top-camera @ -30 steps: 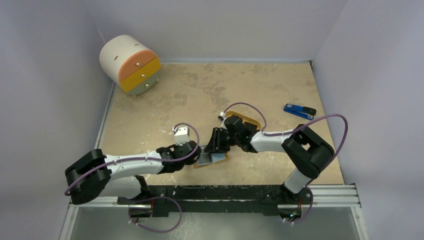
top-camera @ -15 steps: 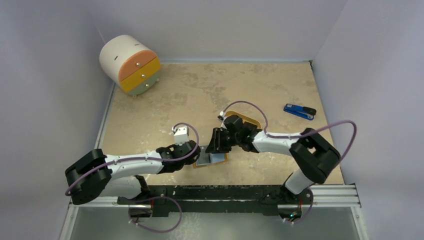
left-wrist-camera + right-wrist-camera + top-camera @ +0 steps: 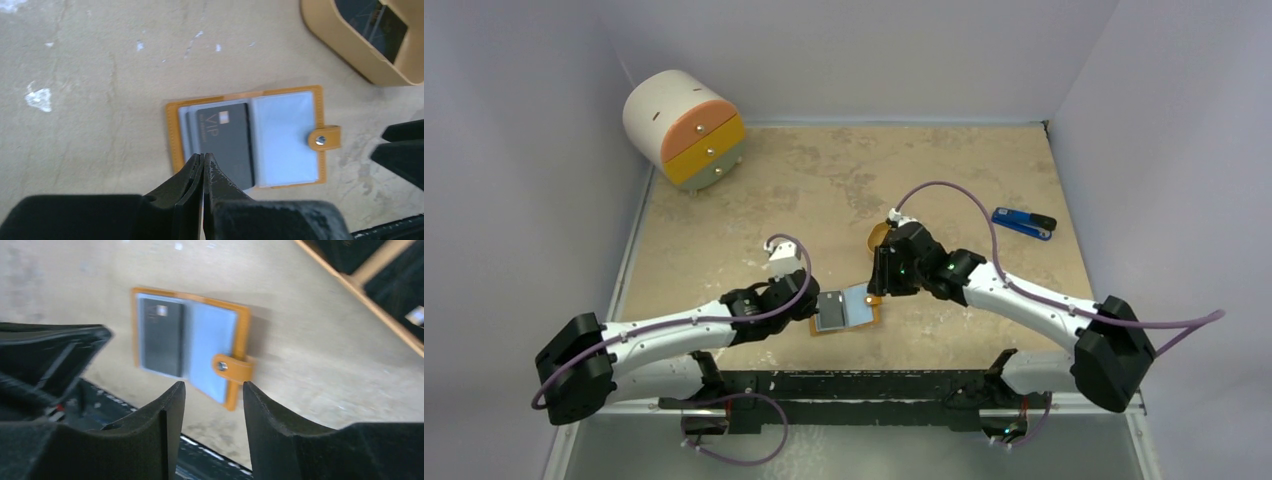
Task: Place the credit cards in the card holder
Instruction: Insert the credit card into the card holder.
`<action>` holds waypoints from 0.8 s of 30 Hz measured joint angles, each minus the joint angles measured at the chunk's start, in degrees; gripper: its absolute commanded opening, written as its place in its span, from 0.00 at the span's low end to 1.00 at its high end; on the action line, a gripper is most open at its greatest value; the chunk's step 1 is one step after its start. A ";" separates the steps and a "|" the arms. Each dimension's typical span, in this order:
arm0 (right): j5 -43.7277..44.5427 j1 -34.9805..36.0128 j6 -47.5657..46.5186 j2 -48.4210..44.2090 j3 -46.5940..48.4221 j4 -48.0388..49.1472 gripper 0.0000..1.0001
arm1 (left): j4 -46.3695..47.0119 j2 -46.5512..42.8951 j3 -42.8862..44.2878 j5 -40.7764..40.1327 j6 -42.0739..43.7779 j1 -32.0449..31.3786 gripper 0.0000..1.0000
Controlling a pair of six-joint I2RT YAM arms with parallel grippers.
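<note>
one flat black credit card (image 3: 225, 145) is lodged in the open orange-tan leather card holder (image 3: 285, 140); with left jaws pressed together and right jaws apart, empty, another must be fetched.

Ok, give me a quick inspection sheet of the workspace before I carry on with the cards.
Surface: beige mottled table, pale flecks, no spill seen.
Job's things: card holder lies open and flat; one black card sits on the half away from the snap tab; more dark cards lie in the tan tray.
Clutter: blue-and-black gadget at far right; round drawer unit in the far left corner.
Grippers: left gripper jaws shut, empty, tips at the holder's edge; right gripper jaws open, empty.
Cables: purple cables loop clear of the holder.
Surroundings: plain pale walls; nothing else seen.
</note>
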 measured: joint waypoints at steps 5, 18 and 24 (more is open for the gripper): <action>6.14 0.76 -2.05 1.55 0.42 -5.84 0.56 | 4.42 3.08 2.23 3.06 0.87 0.00 0.01; 15.89 8.33 -3.37 11.30 6.91 -8.28 0.62 | 11.98 13.03 2.21 7.13 0.81 0.39 0.00; 18.40 11.85 -3.04 13.81 7.74 -8.39 0.71 | 13.86 13.00 0.13 7.30 0.22 0.83 0.00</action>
